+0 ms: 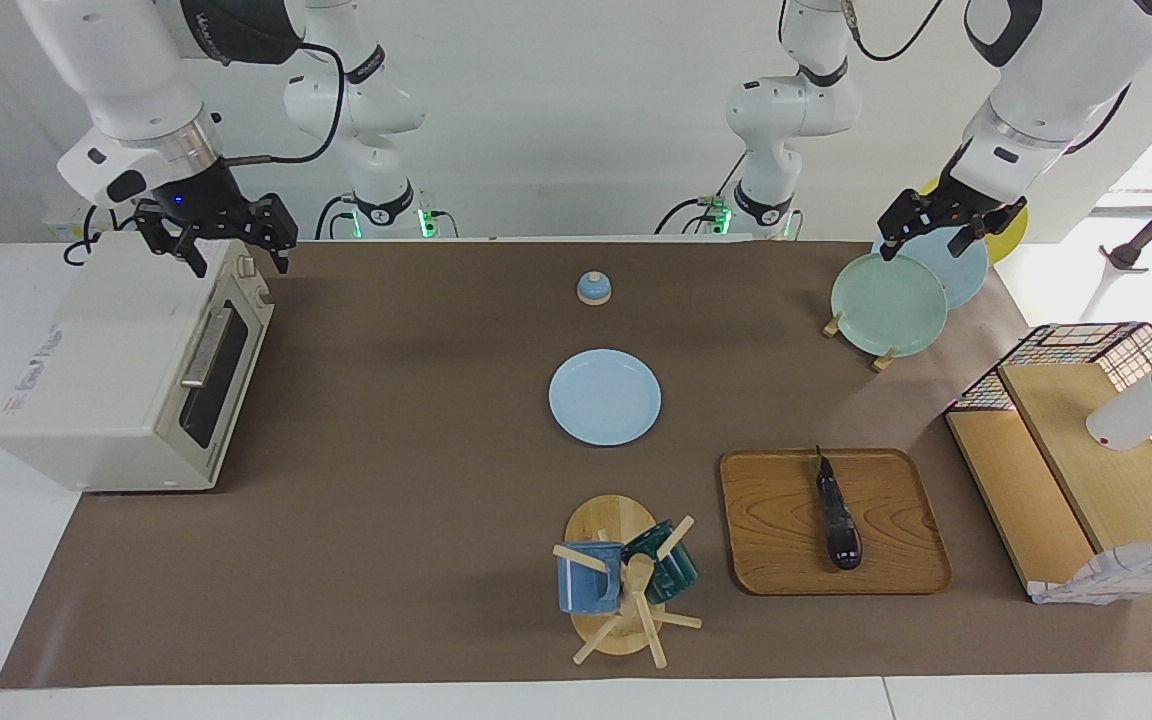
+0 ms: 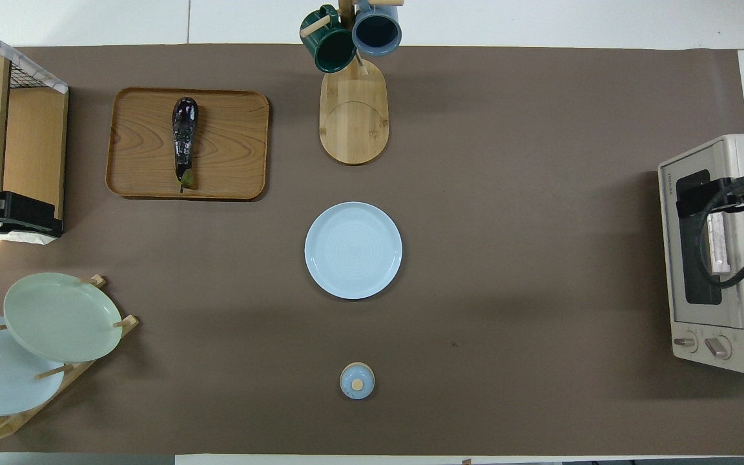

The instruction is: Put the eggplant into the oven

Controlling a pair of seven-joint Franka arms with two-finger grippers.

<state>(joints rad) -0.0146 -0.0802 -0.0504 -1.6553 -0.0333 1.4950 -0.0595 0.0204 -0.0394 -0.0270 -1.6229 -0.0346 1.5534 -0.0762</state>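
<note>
Eggplant [image 1: 838,518] lies on wooden tray [image 1: 833,522]; oven [image 1: 131,365] door closed; plate and mug rack between them. Left gripper [image 1: 944,232] near plate rack [image 1: 856,330], right gripper [image 1: 219,240] over oven, both spread, empty.

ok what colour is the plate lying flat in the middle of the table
Pale blue plate, plain with faint rings; shows best in the overhead view.

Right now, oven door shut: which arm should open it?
Right. The right gripper hangs open over the oven, by its door handle. The left gripper is near the plate rack.
</note>
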